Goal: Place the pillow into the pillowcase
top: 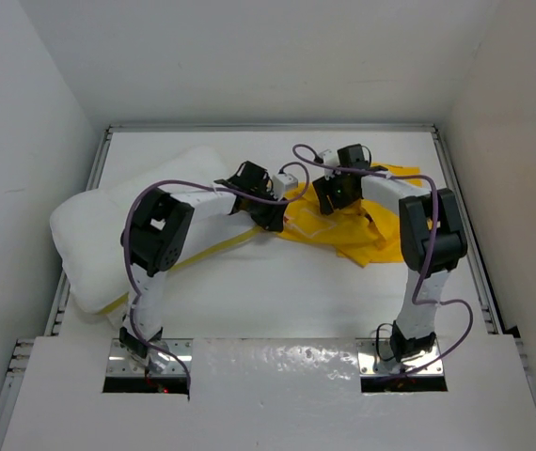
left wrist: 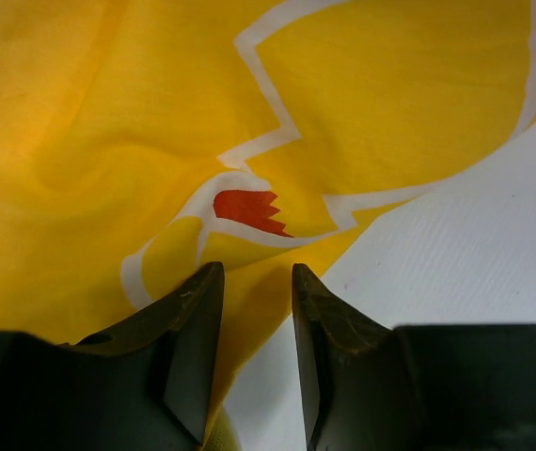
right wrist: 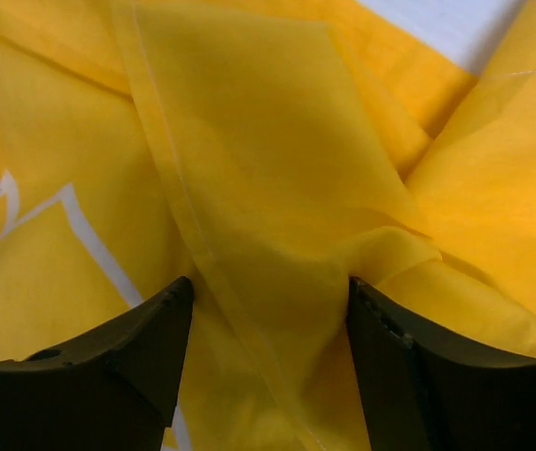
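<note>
Pillowcase [top: 353, 230] grip check: neither gripper closed on cloth

Location. Pillowcase lay crumpled on the bench [top: 277, 291], right of centre, with both grippers over it. Pillow [top: 108, 235] sat at the left side of the bench, apart from the main heap of cloth and not yet inside it.

Grippers. Left gripper [left wrist: 257, 272] stood narrowly parted over the cloth's edge, where yellow met bare bench. Cloth showed through the gap, and no pinch was evident. Right gripper [right wrist: 270, 282] was wide, straddling a raised fold with a stitched hem [right wrist: 169, 178] running past its left finger. The fold was not clamped.

Handling assessment. Pillowcase was judged thin, light and limp. It should bunch and slide rather than hold shape, and a pinch on a mid-panel fold would likely catch both layers and keep the mouth shut. The hem was the recommended hold, one layer only, with one gripper at each side of the opening. Which edge formed the opening could not be confirmed. Pillow was judged soft, bulky and compressible, and best fed in corner first.
</note>
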